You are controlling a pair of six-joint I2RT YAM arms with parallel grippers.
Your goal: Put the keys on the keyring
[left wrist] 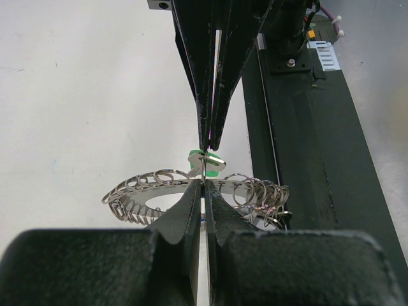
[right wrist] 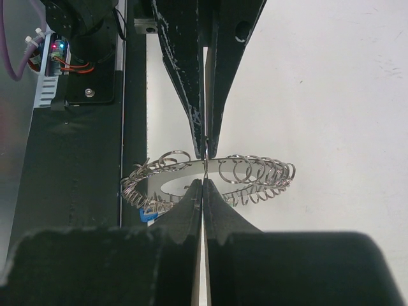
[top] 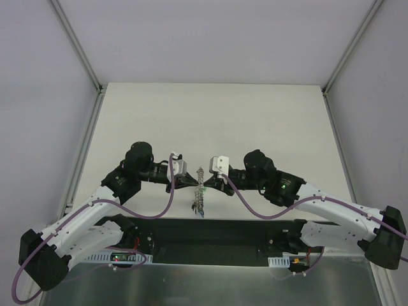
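The keyring [top: 200, 186] is held in the air between both grippers, just beyond the black base plate. In the left wrist view it is a flat grey ring [left wrist: 140, 191] fringed with small split rings. My left gripper [left wrist: 204, 186] is shut on its upper rim. My right gripper [left wrist: 211, 145] comes in from opposite, shut at the green-headed key [left wrist: 210, 161], which stands upright at the ring's upper rim. In the right wrist view my right gripper [right wrist: 204, 182] is shut, and a thin metal blade [right wrist: 206, 162] rises from its tips. A blue key head [right wrist: 147, 215] hangs below the ring.
The black base plate [top: 217, 233] with its circuit boards lies just in front of the keyring; it also shows in the left wrist view [left wrist: 299, 159] and the right wrist view [right wrist: 76, 159]. White tabletop [top: 217, 121] stretches beyond, with grey walls on three sides.
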